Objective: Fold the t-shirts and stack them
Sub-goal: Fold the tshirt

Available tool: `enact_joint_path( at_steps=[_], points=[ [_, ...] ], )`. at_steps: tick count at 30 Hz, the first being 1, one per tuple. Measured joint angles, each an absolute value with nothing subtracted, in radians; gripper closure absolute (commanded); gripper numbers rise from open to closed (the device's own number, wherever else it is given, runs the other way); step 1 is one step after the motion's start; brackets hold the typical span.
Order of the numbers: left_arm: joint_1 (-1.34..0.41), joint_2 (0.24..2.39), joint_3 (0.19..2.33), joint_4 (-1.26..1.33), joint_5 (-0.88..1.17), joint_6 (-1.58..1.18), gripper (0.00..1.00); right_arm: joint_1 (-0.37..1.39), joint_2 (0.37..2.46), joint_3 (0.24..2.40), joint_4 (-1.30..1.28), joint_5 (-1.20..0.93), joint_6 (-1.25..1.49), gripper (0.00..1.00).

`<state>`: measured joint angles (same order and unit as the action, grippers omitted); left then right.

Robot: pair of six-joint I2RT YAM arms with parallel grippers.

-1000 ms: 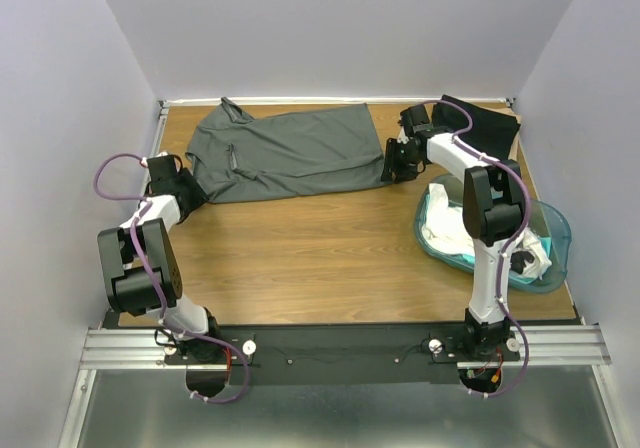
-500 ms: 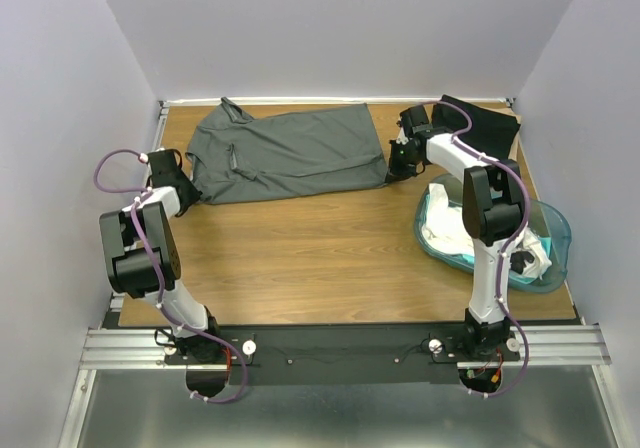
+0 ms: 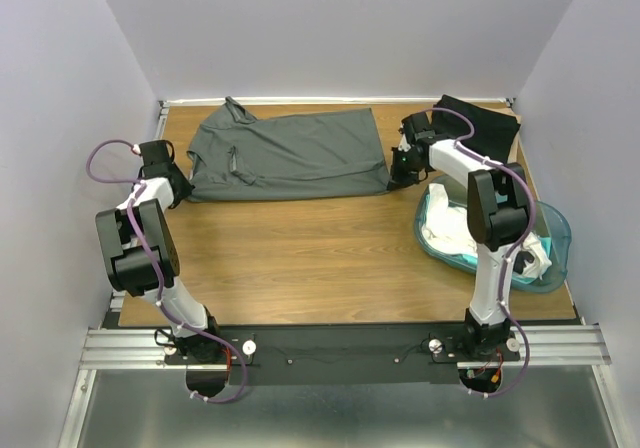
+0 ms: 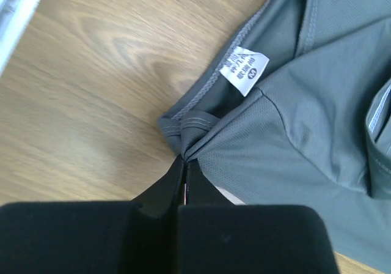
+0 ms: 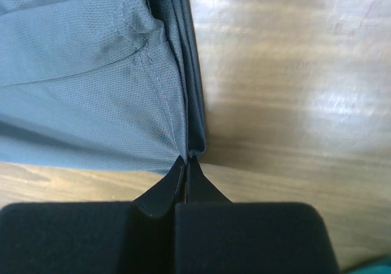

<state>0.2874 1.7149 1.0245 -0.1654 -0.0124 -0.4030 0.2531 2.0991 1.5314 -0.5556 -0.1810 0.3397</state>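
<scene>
The left gripper (image 4: 185,162) and right gripper (image 5: 186,161) each pinch a near corner of the grey t-shirt (image 3: 290,153). Both bites look hem-thin, so lifting could pull the fabric free.

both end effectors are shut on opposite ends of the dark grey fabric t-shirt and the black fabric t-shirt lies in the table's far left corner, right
Not quite: the top external view shows the black fabric t-shirt in the far right corner, not the left. The left end effector and right end effector are indeed shut on opposite ends of the dark grey fabric t-shirt.
</scene>
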Motion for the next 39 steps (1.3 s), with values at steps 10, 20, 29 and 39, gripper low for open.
enact_joint_path(
  at_steps=[10, 20, 29, 39],
  points=[
    [0.306, 1.715, 1.044, -0.3, -0.031, -0.343, 1.0, 0.253, 2.0, 1.419, -0.559, -0.18, 0.352, 0.99],
    [0.328, 1.667, 1.044, -0.41, -0.074, -0.307, 0.51, 0.253, 1.898, 1.349, -0.583, -0.179, 0.366, 0.62],
    [0.324, 1.573, 1.093, -0.469, -0.078, -0.308, 0.44, 0.253, 1.855, 1.368, -0.618, -0.174, 0.36, 0.33],
    [0.044, 1.538, 1.13, -0.398, 0.036, -0.405, 0.45, 0.305, 1.882, 1.489, -0.611, -0.24, 0.338, 0.33]
  ],
)
